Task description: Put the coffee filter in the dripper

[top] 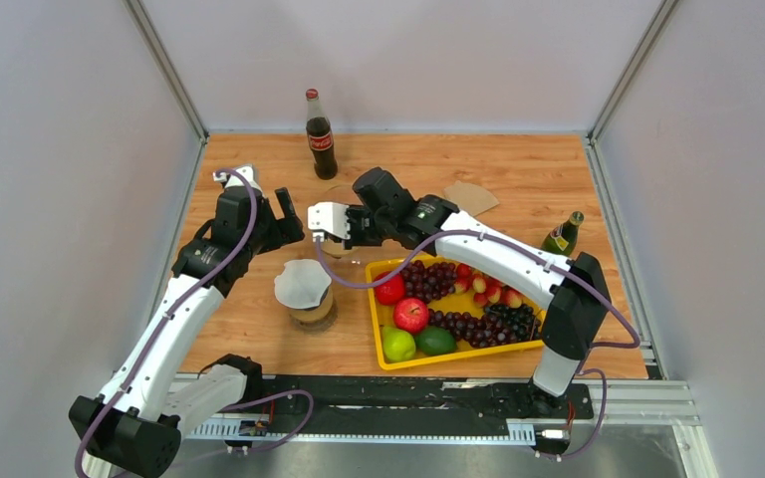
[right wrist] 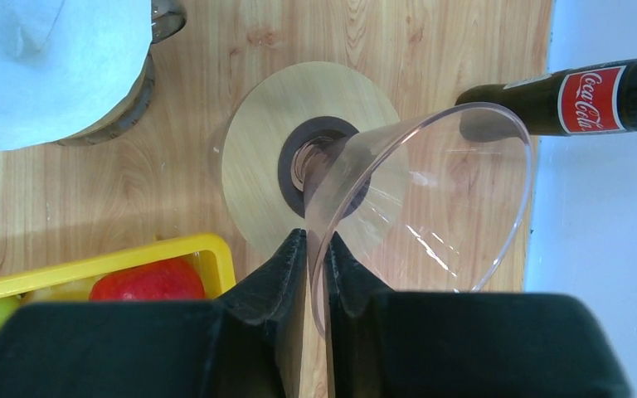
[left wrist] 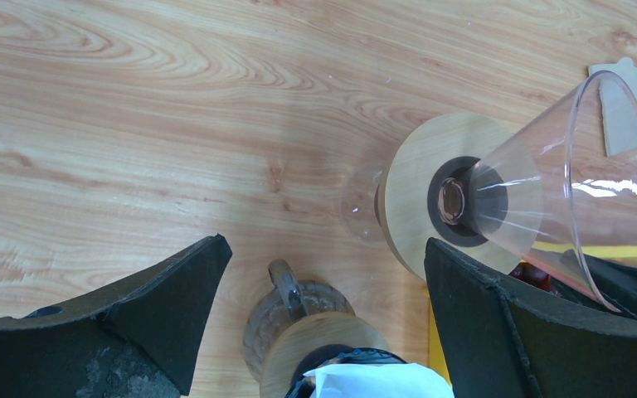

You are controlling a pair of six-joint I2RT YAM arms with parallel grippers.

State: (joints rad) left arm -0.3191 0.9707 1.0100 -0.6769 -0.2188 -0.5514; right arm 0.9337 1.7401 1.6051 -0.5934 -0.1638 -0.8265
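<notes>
My right gripper is shut on the rim of a clear cone dripper with a round wooden collar, holding it tilted on its side well above the table. The dripper also shows in the left wrist view. A second dripper stands on a glass mug with a white paper filter in it. A brown paper filter lies flat on the table at the back right. My left gripper is open and empty above the second dripper.
A cola bottle stands at the back. A green bottle stands at the right. A yellow tray of fruit sits right of the filtered dripper, under my right arm.
</notes>
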